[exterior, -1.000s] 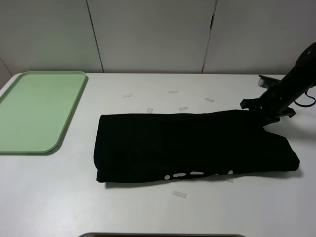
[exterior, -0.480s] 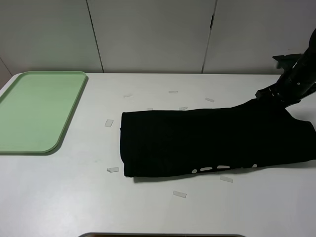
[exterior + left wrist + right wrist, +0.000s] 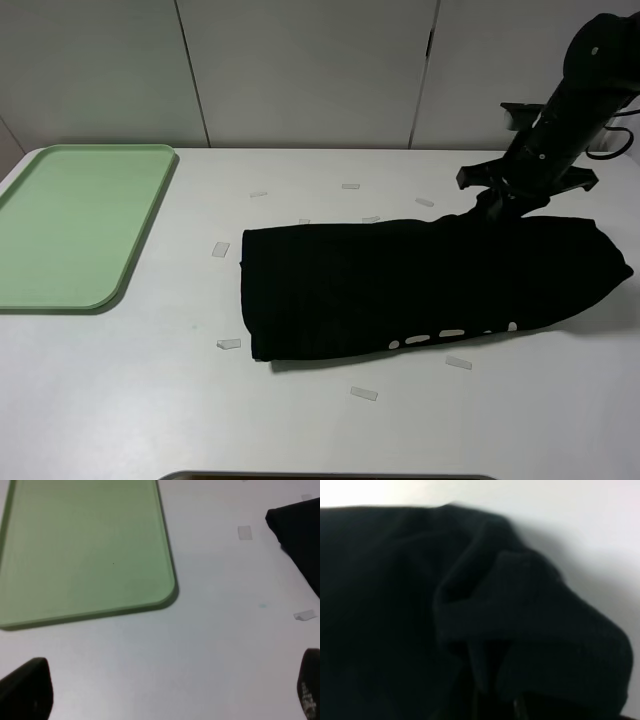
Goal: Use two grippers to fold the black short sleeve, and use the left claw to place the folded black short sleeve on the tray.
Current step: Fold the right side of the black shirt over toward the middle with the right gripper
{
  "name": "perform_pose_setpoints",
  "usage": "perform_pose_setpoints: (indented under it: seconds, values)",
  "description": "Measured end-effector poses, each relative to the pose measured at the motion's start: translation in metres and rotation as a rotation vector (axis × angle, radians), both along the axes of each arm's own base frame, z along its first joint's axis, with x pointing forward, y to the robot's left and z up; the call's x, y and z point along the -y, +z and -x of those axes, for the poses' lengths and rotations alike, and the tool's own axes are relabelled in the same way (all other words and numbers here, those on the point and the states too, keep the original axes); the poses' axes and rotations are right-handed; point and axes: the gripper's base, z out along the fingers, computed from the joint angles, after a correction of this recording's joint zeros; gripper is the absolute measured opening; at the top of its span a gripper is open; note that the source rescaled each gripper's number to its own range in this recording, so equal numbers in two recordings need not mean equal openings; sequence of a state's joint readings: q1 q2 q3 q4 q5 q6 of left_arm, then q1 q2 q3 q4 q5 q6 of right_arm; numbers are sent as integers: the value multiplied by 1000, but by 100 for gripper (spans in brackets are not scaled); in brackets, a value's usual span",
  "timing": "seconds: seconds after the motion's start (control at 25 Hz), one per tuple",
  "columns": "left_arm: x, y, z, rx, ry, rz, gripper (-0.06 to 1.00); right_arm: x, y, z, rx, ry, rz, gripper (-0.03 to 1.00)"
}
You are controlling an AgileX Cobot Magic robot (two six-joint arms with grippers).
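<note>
Pale green tray (image 3: 70, 225) is lying at the left end of the white table (image 3: 150, 400). Left gripper (image 3: 167, 692) is showing only in its wrist view: fingers (image 3: 25, 692) standing wide apart, holding nothing, hovering over bare table near the tray's rounded corner. Small clear slips (image 3: 221, 249) are lying scattered about. Black short sleeve (image 3: 420, 285) is lying as a long folded band right of centre, well apart from the tray. Right gripper (image 3: 497, 203) is pinching the garment's far edge, jaws closed on bunched fabric, drawing it up into a peak.
</note>
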State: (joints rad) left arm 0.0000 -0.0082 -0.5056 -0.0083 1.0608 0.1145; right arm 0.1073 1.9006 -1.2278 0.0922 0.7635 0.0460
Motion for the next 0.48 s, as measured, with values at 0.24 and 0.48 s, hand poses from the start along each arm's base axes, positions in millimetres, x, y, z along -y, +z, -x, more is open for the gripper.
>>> perform_pose_setpoints:
  seconds: [0.24, 0.48]
  values:
    - [0, 0, 0, 0, 0, 0, 98, -46, 1, 8, -29, -32, -110, 9]
    - [0, 0, 0, 0, 0, 0, 98, -78, 4, 8, 29, -57, -226, 9]
